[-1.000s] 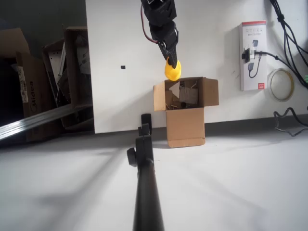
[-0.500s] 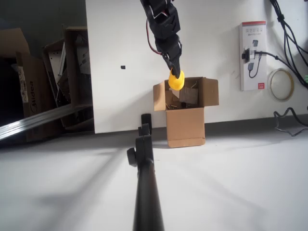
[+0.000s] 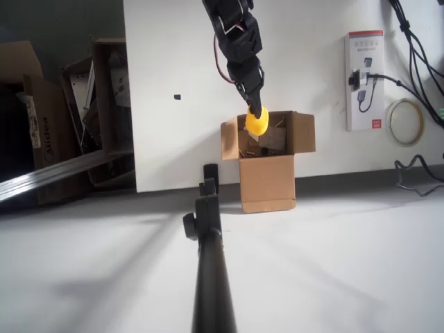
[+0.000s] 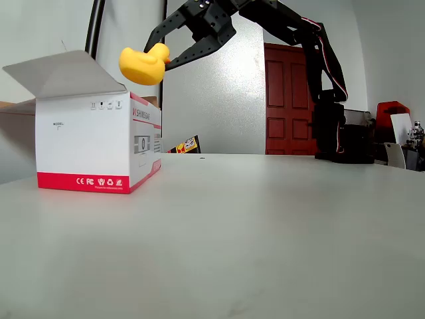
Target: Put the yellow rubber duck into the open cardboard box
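The black gripper (image 4: 174,58) pinches the yellow rubber duck (image 4: 142,64) by its head end, so the body hangs clear of the fingers, above the open cardboard box (image 3: 268,160); in the overhead view the duck (image 3: 257,122) sits over the box's open mouth near its far left corner. It looks light, hollow and squashy, with a smooth rounded skin that could squirm out of a shallow nip. The broader body would likely give a safer hold.
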### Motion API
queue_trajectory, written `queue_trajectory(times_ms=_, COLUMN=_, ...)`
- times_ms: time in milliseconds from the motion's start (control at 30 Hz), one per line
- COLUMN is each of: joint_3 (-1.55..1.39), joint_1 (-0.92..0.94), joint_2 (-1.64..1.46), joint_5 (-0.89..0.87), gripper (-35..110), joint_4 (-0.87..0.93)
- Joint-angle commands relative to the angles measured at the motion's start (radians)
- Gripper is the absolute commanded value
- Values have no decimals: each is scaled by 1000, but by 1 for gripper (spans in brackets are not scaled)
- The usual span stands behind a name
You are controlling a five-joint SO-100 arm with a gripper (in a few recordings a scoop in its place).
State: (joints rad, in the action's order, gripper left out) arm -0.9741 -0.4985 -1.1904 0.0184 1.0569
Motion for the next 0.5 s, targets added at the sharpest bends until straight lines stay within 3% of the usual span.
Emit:
queue_trajectory(times_ms=0, joint_3=52, joint_1=2, joint_2=-6, joint_5=-12, gripper=8, joint_4=-12)
queue_trajectory(times_ms=467, joint_3=52, joint_1=9, joint_2=-8, joint_5=-21, gripper=25, joint_4=3)
